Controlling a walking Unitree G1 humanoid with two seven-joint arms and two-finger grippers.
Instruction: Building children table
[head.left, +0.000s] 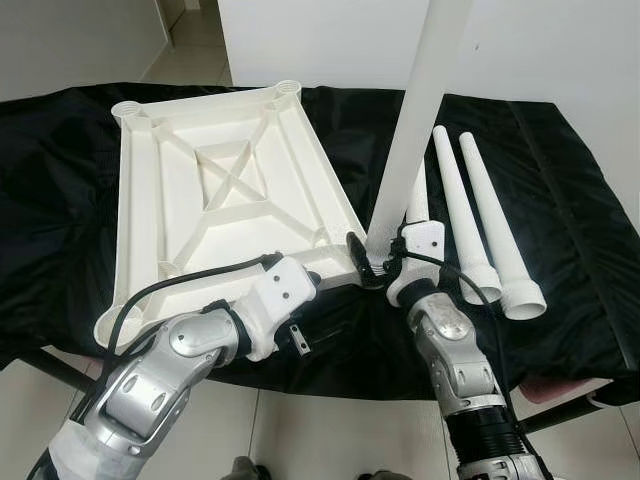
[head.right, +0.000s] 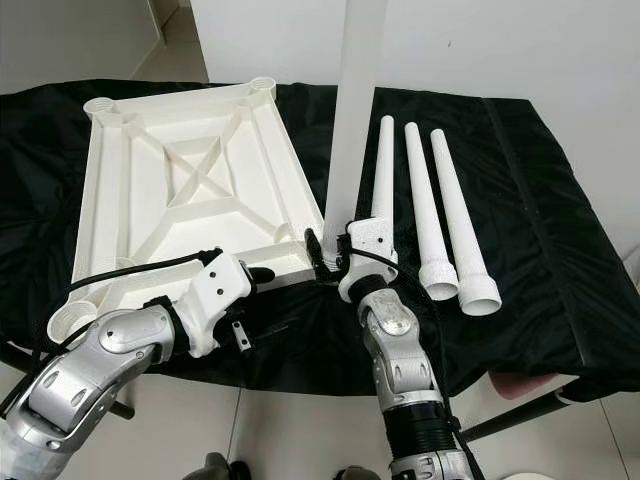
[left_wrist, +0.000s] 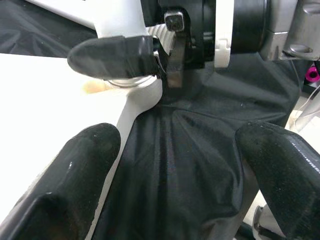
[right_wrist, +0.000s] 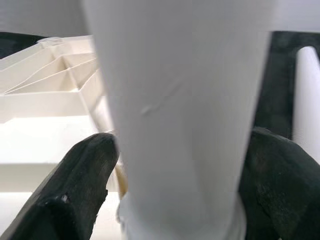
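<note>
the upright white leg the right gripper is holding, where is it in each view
Left eye view: upright leg rises right of centre, its base at the tabletop's near right corner.
Right eye view: at centre, running off the top.
Left wrist view: only its base, at the top edge.
Right wrist view: close up, between the right gripper's fingers.
Shared landmark: the upturned white tabletop.

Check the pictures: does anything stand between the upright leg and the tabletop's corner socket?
Nothing visible does. The right end effector grips the upright leg near its base, which already stands at the near right corner of the upturned tabletop. The seating itself is hidden.
</note>
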